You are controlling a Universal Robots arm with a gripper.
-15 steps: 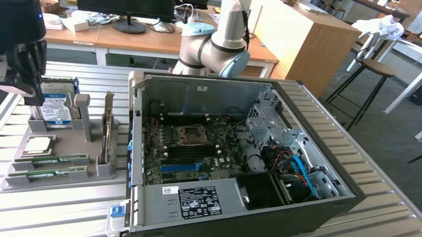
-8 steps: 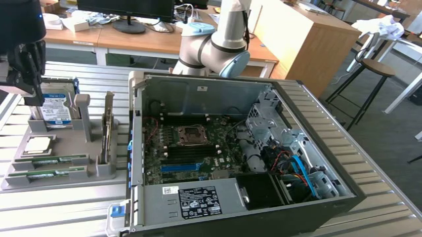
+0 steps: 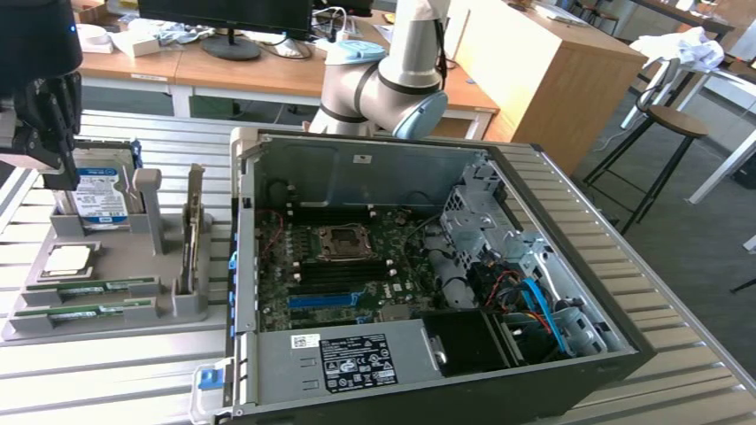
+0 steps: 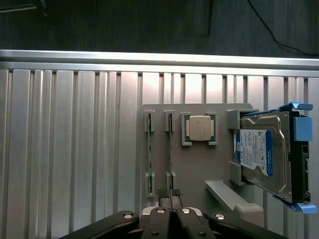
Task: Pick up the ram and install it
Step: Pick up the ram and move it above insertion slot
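Two ram sticks (image 3: 88, 288), thin and green, lie side by side in slots of a grey holder tray (image 3: 177, 310) at the exterior view's left. The wrist view sees them edge-on from above: one ram stick (image 4: 169, 149) is in line with my fingertips, the other (image 4: 149, 152) sits beside it. My gripper (image 3: 48, 164) (image 4: 169, 195) hangs well above the tray, shut with nothing between its fingers. The open computer case (image 3: 354, 177) lies beside the tray, its motherboard (image 3: 343, 270) facing up.
On the same tray, a blue-labelled hard drive (image 3: 101, 193) (image 4: 261, 154) stands on edge and a square silver processor chip (image 3: 69, 258) (image 4: 199, 128) lies flat. A vertical card (image 3: 193, 226) rises from the tray. All of it rests on a ribbed metal table (image 3: 95, 381).
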